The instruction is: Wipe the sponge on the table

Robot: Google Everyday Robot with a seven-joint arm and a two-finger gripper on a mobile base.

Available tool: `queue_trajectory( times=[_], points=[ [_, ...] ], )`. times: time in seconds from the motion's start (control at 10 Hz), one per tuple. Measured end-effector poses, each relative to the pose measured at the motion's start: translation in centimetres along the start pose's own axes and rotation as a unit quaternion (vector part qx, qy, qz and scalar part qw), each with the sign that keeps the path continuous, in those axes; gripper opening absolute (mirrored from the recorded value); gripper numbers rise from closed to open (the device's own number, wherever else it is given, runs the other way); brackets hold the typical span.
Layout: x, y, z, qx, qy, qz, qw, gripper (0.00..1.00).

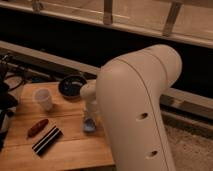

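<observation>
The light wooden table (70,150) fills the lower left of the camera view. A small blue-grey sponge (89,125) lies on it near the right side. My gripper (90,118) reaches straight down from the white arm (142,110) and grips the sponge between its fingers. The big arm shell hides the table's right edge.
A white cup (44,99) stands at the back left and a dark bowl (73,86) behind the gripper. A reddish-brown sausage-shaped thing (37,127) and a black-and-white striped bar (47,140) lie front left. Dark equipment with cables (7,95) crowds the left edge.
</observation>
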Motion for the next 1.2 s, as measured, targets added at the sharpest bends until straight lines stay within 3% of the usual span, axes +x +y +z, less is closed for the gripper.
queue_trajectory(
  times=[0.8, 1.2],
  points=[
    [-0.8, -0.9, -0.2, 0.007, -0.002, 0.011, 0.9999, 0.05],
    [-1.4, 1.1, 0.0, 0.012, -0.002, -0.004, 0.9999, 0.05]
  ],
)
